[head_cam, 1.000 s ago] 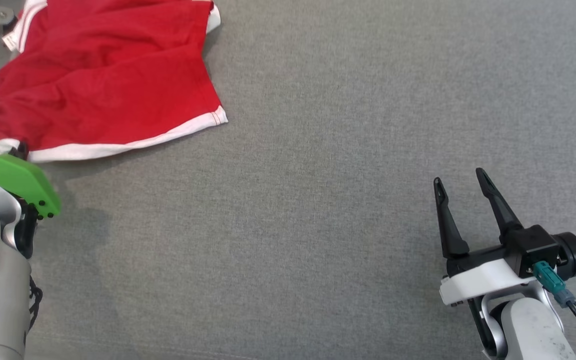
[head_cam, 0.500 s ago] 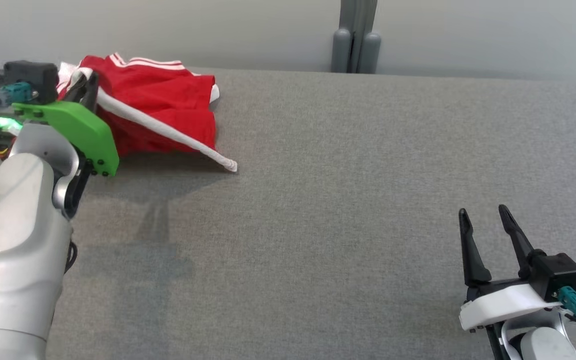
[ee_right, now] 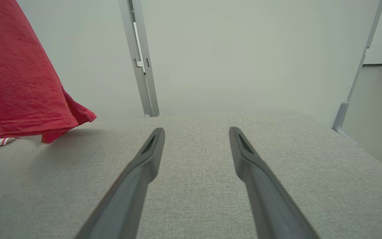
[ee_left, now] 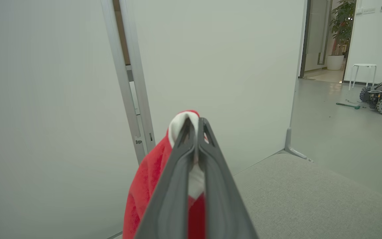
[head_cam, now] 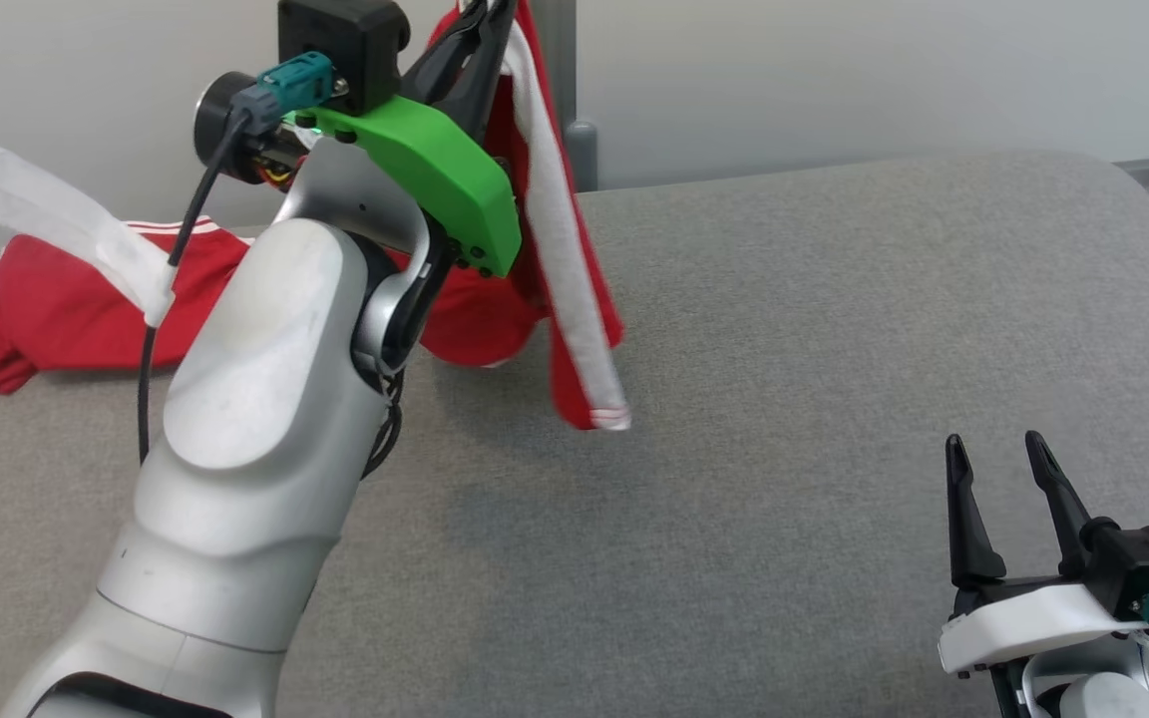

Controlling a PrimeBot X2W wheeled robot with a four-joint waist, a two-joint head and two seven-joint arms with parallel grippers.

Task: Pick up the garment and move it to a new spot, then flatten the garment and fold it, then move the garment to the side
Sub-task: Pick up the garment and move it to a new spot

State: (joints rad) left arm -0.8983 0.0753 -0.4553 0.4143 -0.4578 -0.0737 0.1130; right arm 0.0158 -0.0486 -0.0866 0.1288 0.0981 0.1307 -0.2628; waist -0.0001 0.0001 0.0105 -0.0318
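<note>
- Both dark fingers (ee_left: 174,186) of the left gripper (head_cam: 491,10) are pressed together on the white-trimmed edge of the red garment (head_cam: 567,384). A small fold of that hem pokes out above the tips.
- Pinching at the hem, I'd say, gives a firm, thin bite, and the cloth's own weight pulls it straight below.
- That arm is raised high over the grey padded table (head_cam: 784,299), presumably so the garment peels off the surface instead of dragging.
- From the pinch the white trim band (head_cam: 555,199) drops steeply, leaning slightly toward the robot's right, to a free lower corner. I cannot tell whether that corner brushes the table.
- So the lifted garment's long axis runs nearly upright, hem end on top. Another red garment lies bunched on the table toward the robot's left, its striped edge farthest out.
- Well apart, low at the robot's right, the right gripper (head_cam: 993,439) sits with its fingers spread and nothing between them. It looks ready to take a second corner for flattening.
</note>
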